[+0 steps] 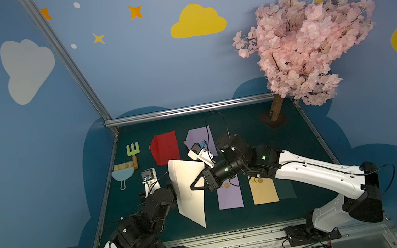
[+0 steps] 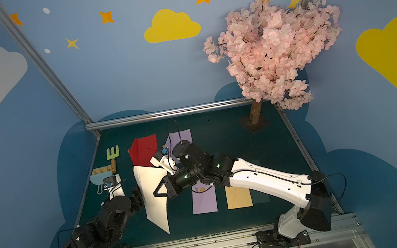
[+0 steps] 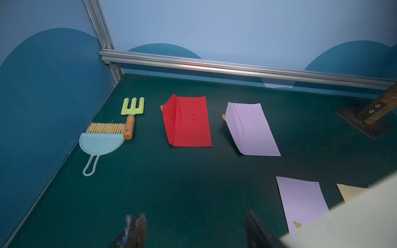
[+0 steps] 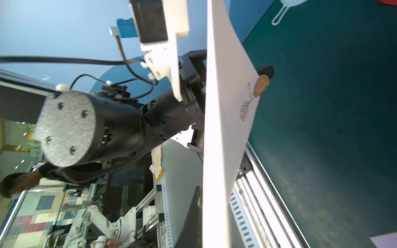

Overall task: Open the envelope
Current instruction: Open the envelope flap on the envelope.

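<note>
White envelope (image 1: pixel 190 200) aloft | right claw (image 1: pixel 193 186) gripping it | left claw (image 3: pixel 195 218) spread

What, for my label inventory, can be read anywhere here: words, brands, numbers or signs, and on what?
No text reads clearly.
white envelope: tiny dark print beside its round seal, too blurred to read.
near purple envelope: small gold mark, no letters legible.

I find no word, number or brand that I can read anywhere here. The white envelope (image 4: pixel 227 120) carries a small dark printed mark (image 4: pixel 245 111) just beside its round tan seal (image 4: pixel 261 85), too blurred to make out. The gold emblem (image 3: pixel 297 224) on the purple envelope (image 3: pixel 300 199) is likewise too small to tell.
</note>
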`<action>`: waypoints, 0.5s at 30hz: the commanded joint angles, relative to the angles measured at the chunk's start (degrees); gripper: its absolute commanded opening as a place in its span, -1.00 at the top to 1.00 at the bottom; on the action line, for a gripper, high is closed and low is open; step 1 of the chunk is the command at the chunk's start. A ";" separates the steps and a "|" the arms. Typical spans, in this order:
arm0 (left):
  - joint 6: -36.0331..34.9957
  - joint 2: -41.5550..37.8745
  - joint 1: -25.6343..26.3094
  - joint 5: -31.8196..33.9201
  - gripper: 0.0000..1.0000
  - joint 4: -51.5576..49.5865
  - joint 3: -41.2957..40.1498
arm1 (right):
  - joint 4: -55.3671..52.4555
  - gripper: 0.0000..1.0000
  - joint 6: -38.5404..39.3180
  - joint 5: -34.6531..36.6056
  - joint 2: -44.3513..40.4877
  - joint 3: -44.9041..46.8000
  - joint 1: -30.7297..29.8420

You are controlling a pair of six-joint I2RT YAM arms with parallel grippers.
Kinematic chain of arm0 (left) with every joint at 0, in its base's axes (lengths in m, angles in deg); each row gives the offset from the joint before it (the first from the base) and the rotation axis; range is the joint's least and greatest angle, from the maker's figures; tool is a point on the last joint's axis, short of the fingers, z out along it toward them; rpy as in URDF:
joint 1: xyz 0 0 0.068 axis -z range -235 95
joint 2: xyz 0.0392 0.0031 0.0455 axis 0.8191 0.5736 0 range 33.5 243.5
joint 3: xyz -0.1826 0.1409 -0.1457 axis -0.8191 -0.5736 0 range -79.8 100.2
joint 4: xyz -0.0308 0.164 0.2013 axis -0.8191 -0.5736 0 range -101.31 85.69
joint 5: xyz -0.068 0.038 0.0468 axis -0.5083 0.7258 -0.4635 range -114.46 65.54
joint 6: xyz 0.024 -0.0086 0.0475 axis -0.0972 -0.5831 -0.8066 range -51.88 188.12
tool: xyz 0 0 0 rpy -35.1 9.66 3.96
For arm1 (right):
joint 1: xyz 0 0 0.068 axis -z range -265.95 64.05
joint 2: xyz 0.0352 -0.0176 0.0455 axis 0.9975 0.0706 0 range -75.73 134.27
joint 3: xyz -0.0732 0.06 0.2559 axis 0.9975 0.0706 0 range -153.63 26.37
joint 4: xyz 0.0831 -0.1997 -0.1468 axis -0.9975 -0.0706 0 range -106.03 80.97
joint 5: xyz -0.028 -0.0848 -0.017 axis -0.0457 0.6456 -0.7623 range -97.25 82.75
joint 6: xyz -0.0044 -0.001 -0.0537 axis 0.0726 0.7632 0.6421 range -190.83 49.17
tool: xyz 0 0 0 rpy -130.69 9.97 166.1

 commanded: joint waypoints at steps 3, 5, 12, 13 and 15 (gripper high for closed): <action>-1.66 -2.19 -1.72 -2.25 -0.48 2.25 -1.57 | 4.61 1.00 -0.43 -3.52 -1.64 0.87 -0.18; -1.43 -2.94 -2.62 -2.37 -0.48 0.88 -1.70 | 4.35 1.00 -0.14 -2.95 -2.23 1.48 0.12; -1.39 -5.98 -4.99 -2.62 -0.50 -2.42 -1.48 | 1.92 1.00 0.69 -3.02 -4.33 2.88 2.68; -1.63 -6.14 -5.39 -2.86 -0.51 -2.53 -1.68 | 1.85 1.00 0.81 -3.65 -4.74 3.11 3.07; -2.01 -5.85 -6.60 -3.95 -0.52 -2.32 -1.77 | 1.86 1.00 0.97 -4.82 -5.96 3.91 4.03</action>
